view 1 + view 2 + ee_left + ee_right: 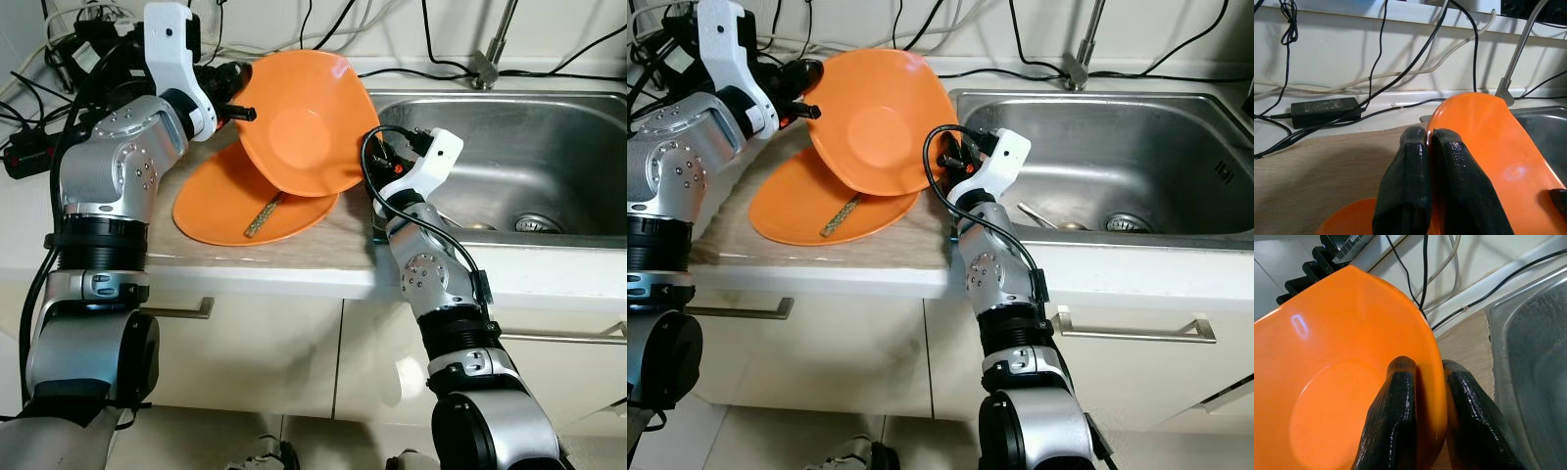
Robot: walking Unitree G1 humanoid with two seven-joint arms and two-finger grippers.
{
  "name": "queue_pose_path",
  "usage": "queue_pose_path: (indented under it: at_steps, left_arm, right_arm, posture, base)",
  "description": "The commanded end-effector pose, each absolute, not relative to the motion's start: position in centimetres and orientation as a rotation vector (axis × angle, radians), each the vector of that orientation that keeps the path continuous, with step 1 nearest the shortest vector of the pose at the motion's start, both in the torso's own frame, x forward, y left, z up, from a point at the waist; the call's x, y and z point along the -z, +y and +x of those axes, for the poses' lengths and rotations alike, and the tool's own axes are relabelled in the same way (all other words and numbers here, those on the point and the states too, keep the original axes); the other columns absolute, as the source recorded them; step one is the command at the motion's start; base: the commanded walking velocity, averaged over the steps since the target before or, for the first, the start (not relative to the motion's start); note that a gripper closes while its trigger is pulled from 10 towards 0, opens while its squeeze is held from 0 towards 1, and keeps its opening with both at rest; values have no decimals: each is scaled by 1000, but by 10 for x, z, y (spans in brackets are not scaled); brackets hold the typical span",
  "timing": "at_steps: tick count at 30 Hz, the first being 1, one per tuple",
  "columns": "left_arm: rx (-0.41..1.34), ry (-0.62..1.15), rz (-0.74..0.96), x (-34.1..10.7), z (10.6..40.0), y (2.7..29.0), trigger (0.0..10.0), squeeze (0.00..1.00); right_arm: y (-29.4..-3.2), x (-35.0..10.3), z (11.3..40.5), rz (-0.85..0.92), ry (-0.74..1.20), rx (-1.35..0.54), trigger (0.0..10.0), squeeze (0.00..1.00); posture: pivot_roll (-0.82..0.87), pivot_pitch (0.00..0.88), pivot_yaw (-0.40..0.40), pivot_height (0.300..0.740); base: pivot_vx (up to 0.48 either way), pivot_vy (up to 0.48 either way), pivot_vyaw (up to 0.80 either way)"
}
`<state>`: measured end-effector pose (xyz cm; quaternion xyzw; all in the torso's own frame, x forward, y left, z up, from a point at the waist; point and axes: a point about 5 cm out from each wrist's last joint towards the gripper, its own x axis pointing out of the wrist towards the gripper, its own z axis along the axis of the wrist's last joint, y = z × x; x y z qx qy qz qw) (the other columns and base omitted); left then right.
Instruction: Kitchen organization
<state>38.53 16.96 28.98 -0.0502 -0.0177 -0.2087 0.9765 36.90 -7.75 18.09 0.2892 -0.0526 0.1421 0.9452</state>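
Observation:
An orange bowl [294, 122] is held tilted above the counter, its hollow facing me. My left gripper [240, 110] is shut on its left rim, the two fingers [1449, 161] pinching the orange edge. My right gripper [372, 162] is shut on the bowl's right rim, one finger [1396, 401] inside the bowl and one outside. Under the bowl a second orange plate [220, 211] lies flat on the counter, with a brown stick-like piece [263, 215] on it. The tilted bowl hides the plate's far part.
A steel sink [549, 147] lies to the right, with a faucet [490, 49] behind it and a utensil near the drain [537, 223]. Black cables and a power adapter [1325, 110] crowd the back of the wooden counter [323, 250]. Cabinet handles [181, 311] sit below the counter's edge.

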Motion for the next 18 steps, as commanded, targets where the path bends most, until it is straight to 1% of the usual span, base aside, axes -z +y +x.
queue_pose_path:
  at_steps: [1,5,6,18]
  left_arm:
    - [369,0,-49,-285,388,175,10000,0]
    - [357,14,-38,-279,389,177,10000,0]
    - [356,16,-37,-279,389,177,10000,1000]
    - [339,17,-13,-271,392,182,10000,1000]
  right_arm:
    - [-52,-190,364,560,-130,-392,0,0]
    - [-52,-191,363,549,-137,-391,0,0]
    - [-52,-192,363,545,-139,-391,0,0]
    - [-54,-193,363,507,-152,-389,0,0]
  posture:
    - [-52,0,81,707]
    - [-52,0,82,707]
    - [-52,0,81,707]
    - [-55,0,82,707]
  base:
    - [0,0,0]
    - [0,0,0]
    - [0,0,0]
    - [0,0,0]
